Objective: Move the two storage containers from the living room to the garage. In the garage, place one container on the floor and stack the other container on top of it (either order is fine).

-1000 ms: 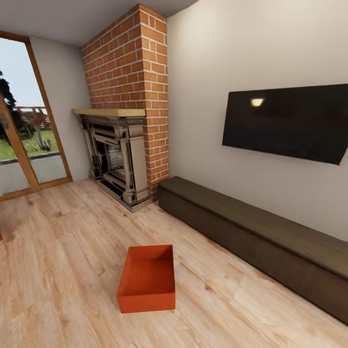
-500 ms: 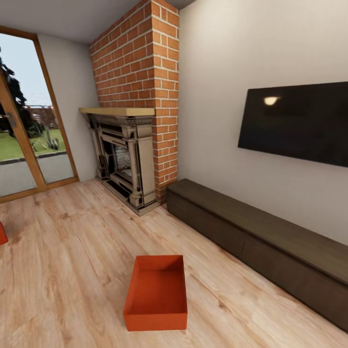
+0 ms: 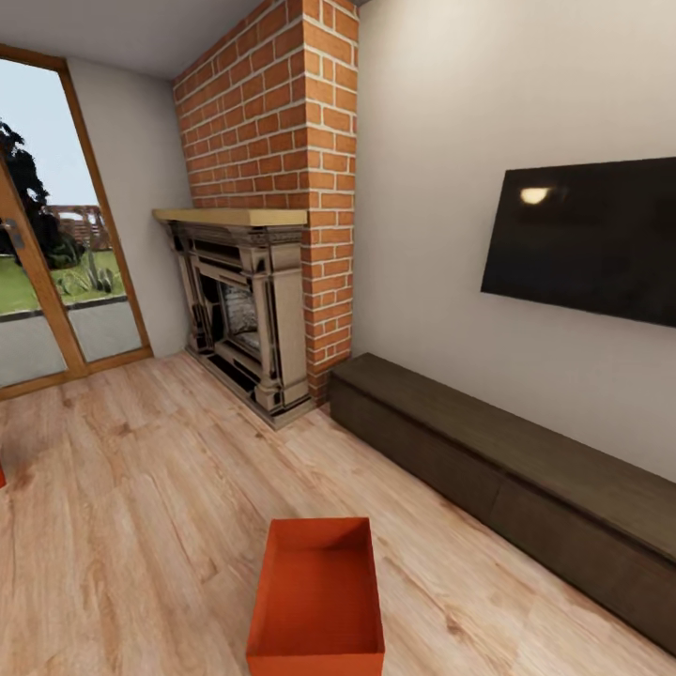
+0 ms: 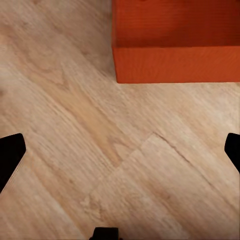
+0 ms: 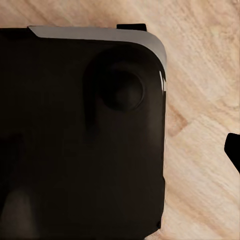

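One storage container (image 3: 317,601) stood on the light wood plank floor (image 3: 141,526) of the living room, low in the head view and a little left of the middle; it was an orange-red open bin, empty inside, with its long side running away from the camera. At the far left edge of that view a small orange-red sliver (image 3: 2,476) touched the frame; I could not tell what it was. Behind the bin rose the brick fireplace (image 3: 272,188) with its pale mantel (image 3: 230,217); left of it were the wood-framed glass doors (image 3: 47,244) with grass and trees outside. Along the beige wall (image 3: 441,122) on the right ran a long, low dark cabinet (image 3: 507,469); above it hung a black screen (image 3: 587,239).

In the left wrist view the same container (image 4: 175,45) lay on the planks, one corner and one plain side wall visible; the left gripper (image 4: 120,150) was opened wide, its two dark fingertips (image 4: 10,152) at opposite edges of the picture and nothing between them; the bin was apart from them.

In the right wrist view a large black rounded body (image 5: 80,135) covered most of the picture above the wood floor; one dark fingertip (image 5: 233,147) of the right gripper showed at the edge; whether this claw was wide or narrow I could not tell.
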